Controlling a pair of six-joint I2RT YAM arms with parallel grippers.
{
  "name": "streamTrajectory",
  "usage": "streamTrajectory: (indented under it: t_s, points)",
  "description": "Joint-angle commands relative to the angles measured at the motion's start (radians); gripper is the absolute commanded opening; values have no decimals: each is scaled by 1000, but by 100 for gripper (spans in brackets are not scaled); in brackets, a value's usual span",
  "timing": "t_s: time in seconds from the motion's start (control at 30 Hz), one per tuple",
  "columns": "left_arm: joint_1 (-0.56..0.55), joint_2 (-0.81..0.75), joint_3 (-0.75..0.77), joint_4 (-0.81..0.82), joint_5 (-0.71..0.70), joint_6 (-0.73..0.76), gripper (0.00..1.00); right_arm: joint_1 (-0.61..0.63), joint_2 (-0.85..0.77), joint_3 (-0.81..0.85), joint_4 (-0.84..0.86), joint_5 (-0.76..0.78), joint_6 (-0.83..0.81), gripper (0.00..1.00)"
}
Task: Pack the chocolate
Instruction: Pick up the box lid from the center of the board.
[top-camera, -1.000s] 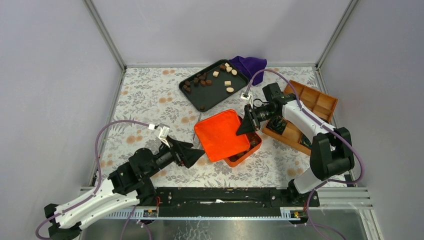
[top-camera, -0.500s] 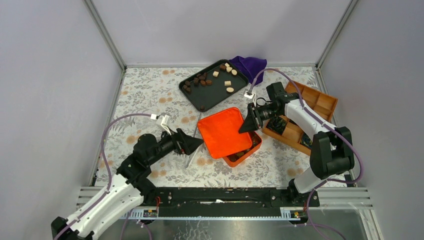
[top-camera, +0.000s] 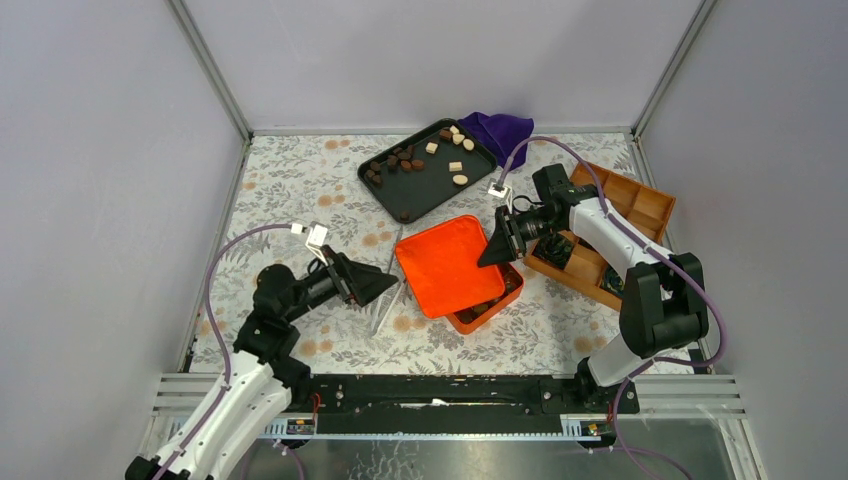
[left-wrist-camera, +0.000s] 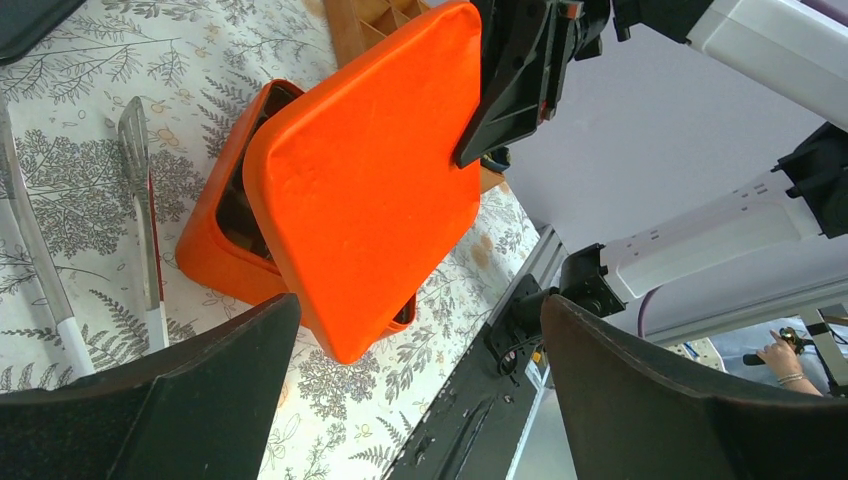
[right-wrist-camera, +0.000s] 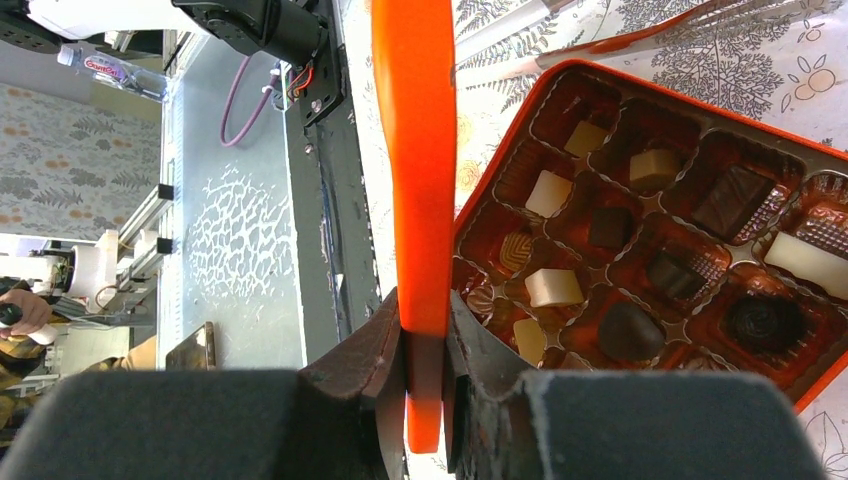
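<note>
The orange lid (top-camera: 445, 265) is tilted over the open orange box (top-camera: 487, 310), and my right gripper (top-camera: 492, 255) is shut on its right edge. In the right wrist view the lid (right-wrist-camera: 412, 120) stands edge-on, pinched between the jaws of that gripper (right-wrist-camera: 425, 330). Beside it, chocolate (right-wrist-camera: 640, 260) in dark, brown and cream pieces fills the box's compartments. More loose chocolate (top-camera: 405, 160) lies on the black tray (top-camera: 385, 190) at the back. My left gripper (top-camera: 385, 283) is open just left of the lid, holding nothing; the left wrist view shows the lid (left-wrist-camera: 370, 190) ahead of its fingers.
Metal tongs (top-camera: 385, 305) lie on the floral cloth between my left gripper and the box. A wooden compartment box (top-camera: 640, 205) stands at the right, behind my right arm. A purple cloth (top-camera: 497, 128) sits behind the tray.
My left gripper has drawn back from the lid's near-left corner, moving slightly farther away, still open. The right gripper shifted the lid slightly to the right over the box, then held still.
</note>
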Motion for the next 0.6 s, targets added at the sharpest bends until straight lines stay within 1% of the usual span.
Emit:
streamTrajectory:
  t_s: [0.0, 0.17, 0.33, 0.43, 0.57]
  points:
    - [18, -41, -28, 80, 56, -28, 98, -6, 0, 48, -18, -37, -18, 0]
    - [23, -86, -27, 31, 59, -10, 98, -6, 0, 48, -21, -43, -19, 0]
    - [23, -175, -45, -33, 26, -12, 96, -6, -3, 50, -25, -49, -21, 0]
    - [24, -227, -96, 4, 14, -61, 95, -6, -4, 50, -26, -61, -20, 0]
    - [23, -202, -176, 116, 42, -127, 90, -6, -7, 51, -30, -77, -19, 0]
